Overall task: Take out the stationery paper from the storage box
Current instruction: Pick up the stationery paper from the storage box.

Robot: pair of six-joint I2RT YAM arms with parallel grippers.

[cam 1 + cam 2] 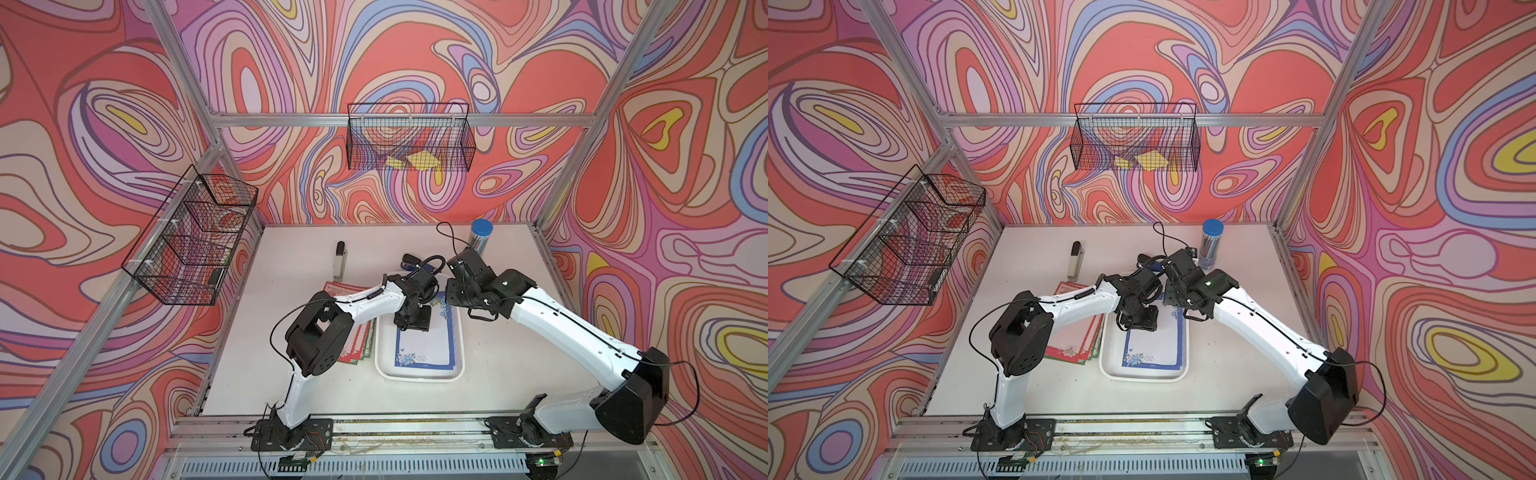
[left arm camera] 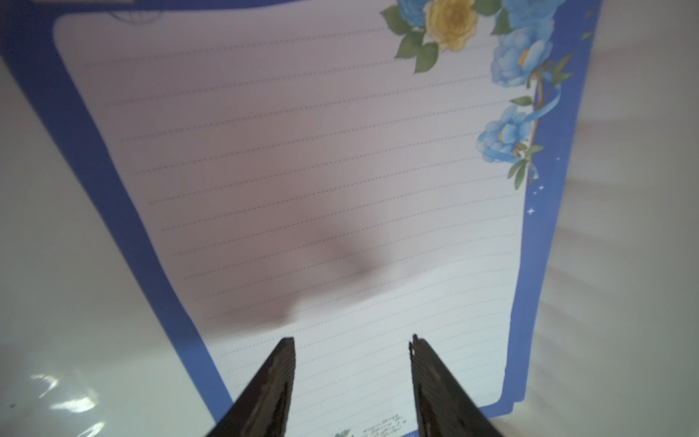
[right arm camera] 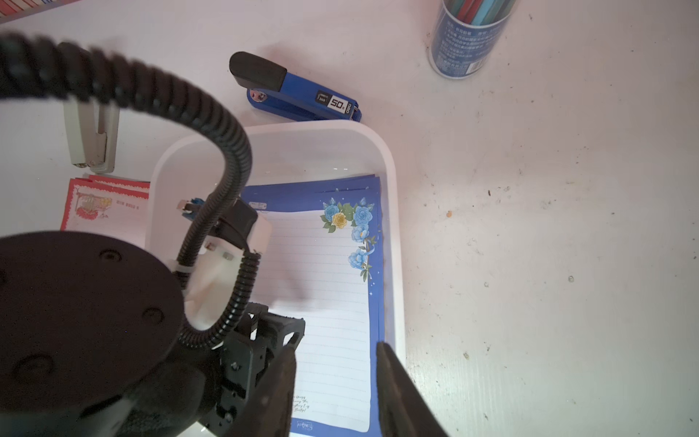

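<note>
Stationery paper, a thin stack of blue-bordered lined letter sheets with blue and yellow roses in one corner [image 1: 424, 347], lies flat in the shallow white plastic storage box with rounded corners [image 1: 419, 377] in the middle of the white worktop [image 1: 519, 332]. More red- and green-bordered sheets [image 1: 355, 353] sit fanned on the worktop just beside the box, under the left arm.

The left gripper [image 2: 351, 340] hovers low over the top sheet's white centre, jaws roughly half apart and holding nothing. The right gripper [image 3: 336, 346] stands over the sheet's blue side border by the box wall, jaws parted and empty. Whether the left one touches the paper cannot be told.

The sheets look light, limp and smooth, likely to cling together and slide, and easy to crease. An edge or corner probably offers the best hold, perhaps with one sheet buckled upward first.

The raised rim sits close around the stack, leaving little room for jaws at the sides. A blue stapler [image 3: 302, 100] lies just beyond the far rim, a grey stapler [image 1: 340, 259] and blue-lidded pencil tube [image 1: 481, 239] farther off. Bare worktop lies to the right.
</note>
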